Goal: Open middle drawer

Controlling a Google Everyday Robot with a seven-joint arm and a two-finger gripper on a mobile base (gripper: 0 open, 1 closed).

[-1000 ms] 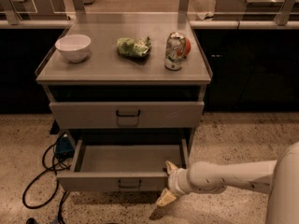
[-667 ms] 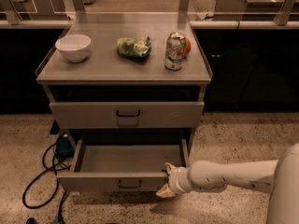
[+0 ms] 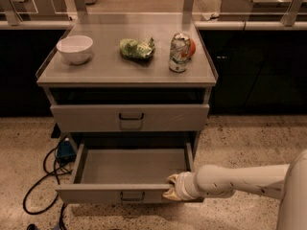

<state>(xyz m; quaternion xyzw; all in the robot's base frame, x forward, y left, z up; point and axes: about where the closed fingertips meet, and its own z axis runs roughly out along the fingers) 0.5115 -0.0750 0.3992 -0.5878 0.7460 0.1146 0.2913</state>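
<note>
The middle drawer (image 3: 132, 169) stands pulled out below the closed upper drawer (image 3: 129, 117). Its plain grey inside shows, and its front carries a small black loop handle (image 3: 132, 195). My gripper (image 3: 170, 187) is at the right end of the drawer's front panel, low in the camera view, on the end of my white arm (image 3: 240, 181), which reaches in from the right. Its fingers are nearly closed, one (image 3: 173, 178) at the panel's top edge and one lower against its face. It holds nothing.
On the cabinet top (image 3: 105, 73) stand a white bowl (image 3: 75, 48), a green snack bag (image 3: 136, 48) and a dented soda can (image 3: 181, 52). A black cable (image 3: 41, 176) and a blue plug box (image 3: 64, 150) lie on the speckled floor at the left. Dark counters run behind.
The gripper's lower finger has come up from below the drawer front, so the fingers stand closer together. The drawer is out a little further.
</note>
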